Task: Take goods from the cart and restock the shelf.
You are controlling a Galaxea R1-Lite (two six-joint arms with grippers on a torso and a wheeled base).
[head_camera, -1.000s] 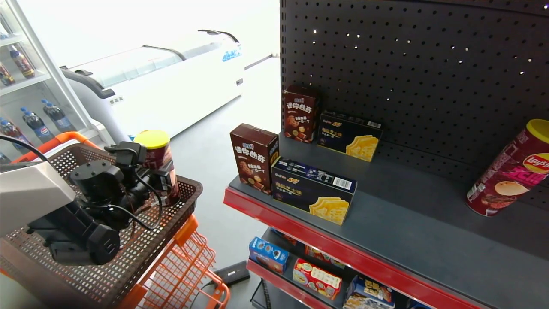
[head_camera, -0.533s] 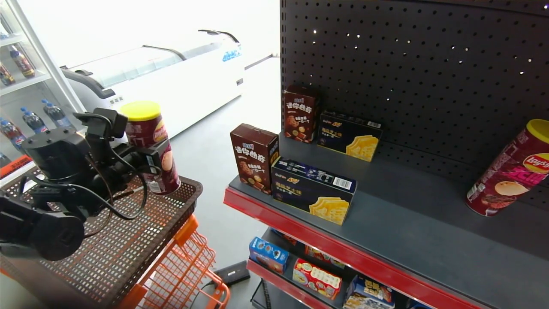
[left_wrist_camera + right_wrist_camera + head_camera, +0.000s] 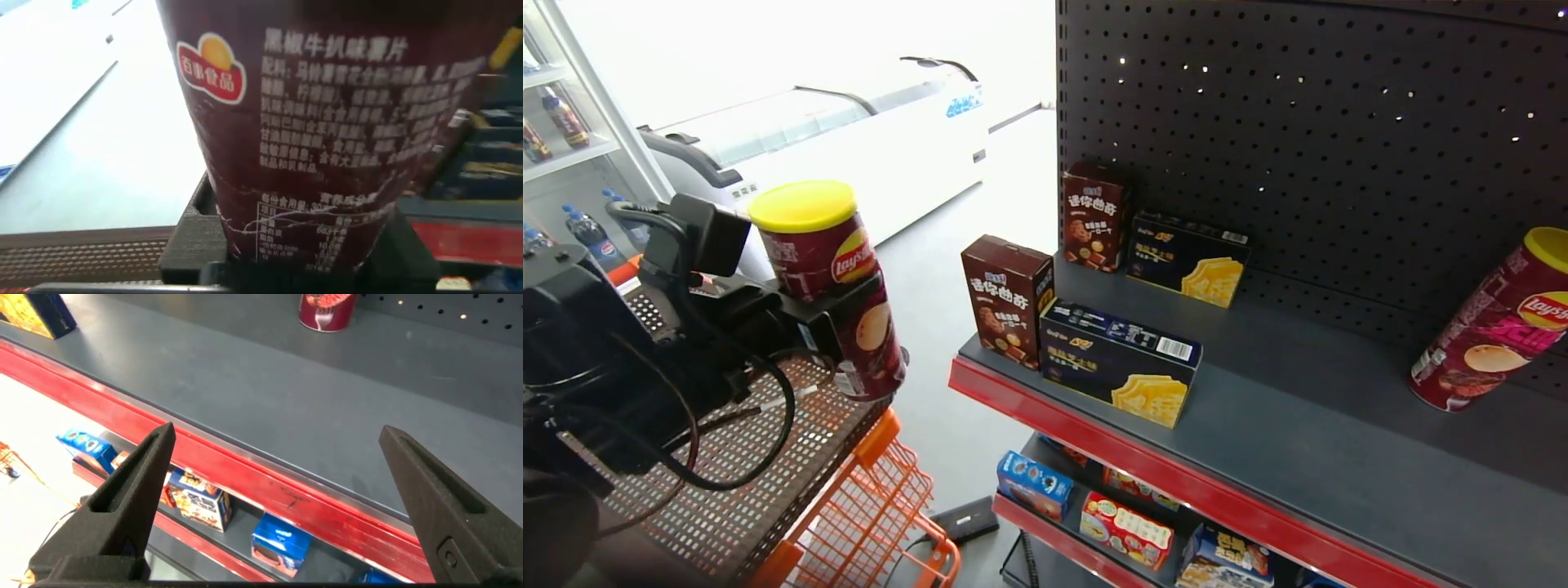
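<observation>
My left gripper point(image 3: 837, 314) is shut on a maroon chip can point(image 3: 829, 282) with a yellow lid, held upright above the front corner of the cart basket point(image 3: 727, 482). In the left wrist view the chip can point(image 3: 327, 139) stands close between the black fingers point(image 3: 196, 245). The dark shelf point(image 3: 1298, 425) with a red front edge lies to the right. A second chip can point(image 3: 1499, 327) stands near the pegboard at the shelf's far right, also seen as the can point(image 3: 327, 310). My right gripper point(image 3: 286, 506) hangs open over the shelf's front edge.
Brown cookie boxes point(image 3: 1006, 298) and dark blue cracker boxes point(image 3: 1123, 363) stand on the shelf's left part. Lower shelves hold boxes point(image 3: 1127, 531). The orange cart frame point(image 3: 882, 506) sits below the basket. A white chest freezer point(image 3: 833, 155) and a drinks fridge point(image 3: 572, 163) stand behind.
My left gripper has lifted the chip can out of the cart basket, raising it and carrying it a little toward the shelf.
</observation>
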